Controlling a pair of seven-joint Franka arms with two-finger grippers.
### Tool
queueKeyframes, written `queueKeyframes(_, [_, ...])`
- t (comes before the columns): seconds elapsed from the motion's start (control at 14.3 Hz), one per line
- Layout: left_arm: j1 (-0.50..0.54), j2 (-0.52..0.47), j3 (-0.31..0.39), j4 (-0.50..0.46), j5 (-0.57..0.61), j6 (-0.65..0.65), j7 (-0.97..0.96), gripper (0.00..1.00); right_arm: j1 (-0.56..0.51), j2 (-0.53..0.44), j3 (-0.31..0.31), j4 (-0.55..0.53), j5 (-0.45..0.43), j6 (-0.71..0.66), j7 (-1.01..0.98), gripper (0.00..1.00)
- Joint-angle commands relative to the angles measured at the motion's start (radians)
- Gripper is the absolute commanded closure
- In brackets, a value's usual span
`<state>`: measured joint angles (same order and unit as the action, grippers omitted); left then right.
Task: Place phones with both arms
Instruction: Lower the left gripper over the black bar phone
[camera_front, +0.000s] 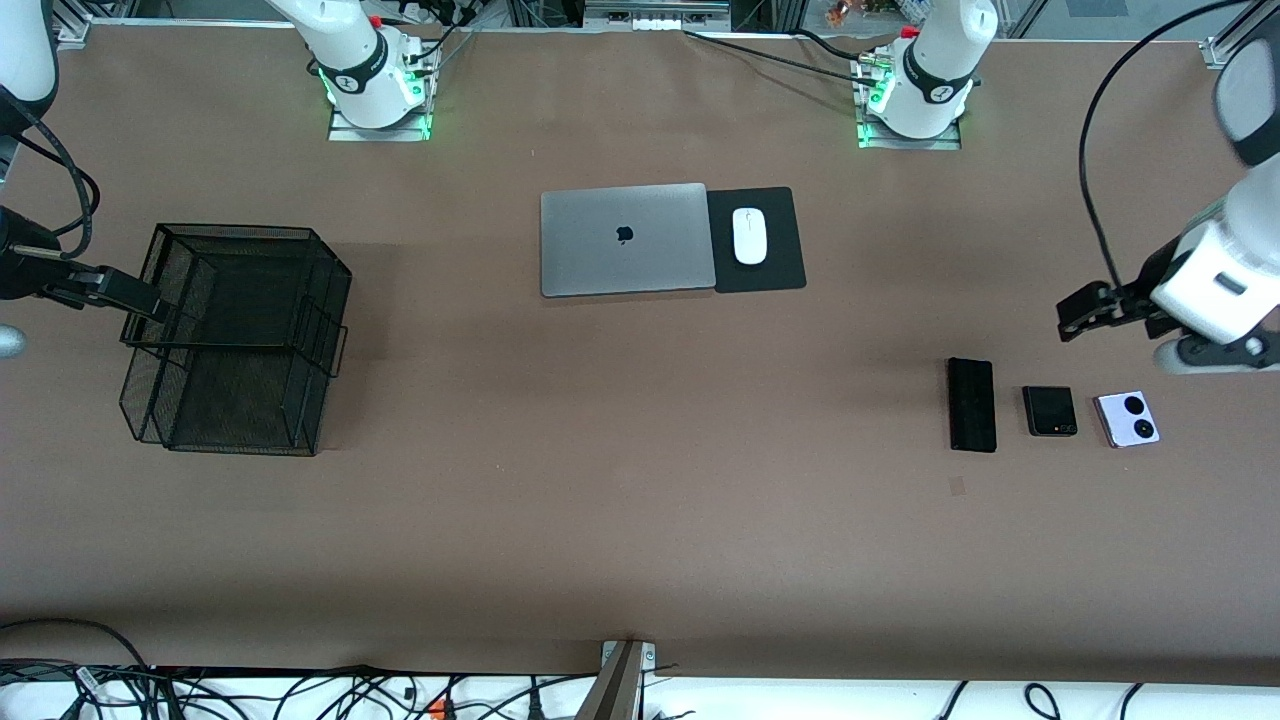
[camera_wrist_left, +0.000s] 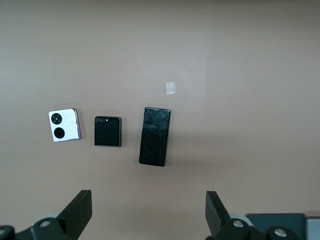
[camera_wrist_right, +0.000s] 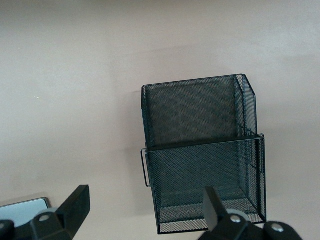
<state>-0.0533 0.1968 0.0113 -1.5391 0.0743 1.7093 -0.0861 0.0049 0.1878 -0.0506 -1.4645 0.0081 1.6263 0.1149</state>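
Three phones lie in a row on the brown table toward the left arm's end: a long black slab (camera_front: 971, 404) (camera_wrist_left: 155, 136), a small squarish black one (camera_front: 1049, 411) (camera_wrist_left: 107, 131), and a lavender-white one with two black circles (camera_front: 1127, 419) (camera_wrist_left: 64, 125). My left gripper (camera_front: 1082, 315) (camera_wrist_left: 148, 202) hangs open over bare table close to the row, nothing between its fingers. My right gripper (camera_front: 135, 297) (camera_wrist_right: 145, 200) is open and empty over the edge of a black mesh basket (camera_front: 235, 232) (camera_wrist_right: 190, 110) at the right arm's end.
A closed silver laptop (camera_front: 625, 238) lies mid-table near the bases, with a white mouse (camera_front: 749, 236) on a black pad (camera_front: 775, 272) beside it. A small tape mark (camera_front: 957, 486) (camera_wrist_left: 171, 88) sits nearer the front camera than the slab phone.
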Motion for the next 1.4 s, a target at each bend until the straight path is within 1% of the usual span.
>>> queueKeyframes(0.0, [-0.003, 0.09, 0.001, 0.013, 0.038, 0.044, 0.093, 0.0, -0.002, -0.01, 0.0, -0.002, 0.021, -0.011, 0.012, 0.0])
queueKeyframes(0.07, [0.003, 0.128, -0.001, 0.008, 0.045, 0.07, 0.147, 0.0, -0.002, -0.01, 0.0, -0.002, 0.021, -0.011, 0.011, 0.0])
queueKeyframes(0.28, [0.003, 0.214, 0.002, 0.013, 0.051, 0.084, 0.285, 0.0, -0.002, -0.008, 0.0, -0.002, 0.021, -0.011, 0.009, 0.0])
queueKeyframes(0.42, [-0.01, 0.256, -0.001, 0.011, 0.111, 0.084, 0.322, 0.0, -0.002, -0.008, 0.0, -0.004, 0.021, -0.013, 0.009, 0.0])
queueKeyframes(0.56, [-0.039, 0.294, -0.002, 0.008, 0.117, 0.092, 0.315, 0.0, -0.002, -0.008, 0.0, -0.004, 0.021, -0.013, 0.009, 0.0])
queueKeyframes(0.7, [-0.024, 0.329, -0.002, -0.001, 0.102, 0.137, 0.309, 0.0, -0.002, -0.008, 0.0, -0.004, 0.021, -0.013, 0.009, 0.0])
queueKeyframes(0.77, [-0.013, 0.355, -0.002, -0.003, 0.075, 0.163, 0.309, 0.0, -0.002, -0.008, 0.0, -0.005, 0.021, -0.014, 0.009, 0.0])
queueKeyframes(0.91, [0.042, 0.409, -0.002, -0.009, 0.013, 0.24, 0.309, 0.0, -0.002, -0.008, -0.002, -0.005, 0.021, -0.037, 0.005, 0.0])
queueKeyframes(1.05, [0.088, 0.423, -0.002, -0.022, -0.04, 0.292, 0.307, 0.0, -0.002, -0.007, -0.002, -0.005, 0.021, -0.037, 0.005, 0.0])
queueKeyframes(1.12, [0.111, 0.431, -0.002, -0.042, -0.086, 0.338, 0.31, 0.0, -0.002, -0.007, -0.002, -0.005, 0.021, -0.036, 0.008, 0.0])
queueKeyframes(1.26, [0.13, 0.421, -0.002, -0.119, -0.099, 0.455, 0.309, 0.0, -0.002, -0.001, -0.002, -0.005, 0.021, -0.032, 0.009, 0.0])
queueKeyframes(1.33, [0.13, 0.421, -0.002, -0.134, -0.102, 0.472, 0.304, 0.0, -0.002, 0.001, -0.002, -0.005, 0.021, -0.032, 0.009, 0.0])
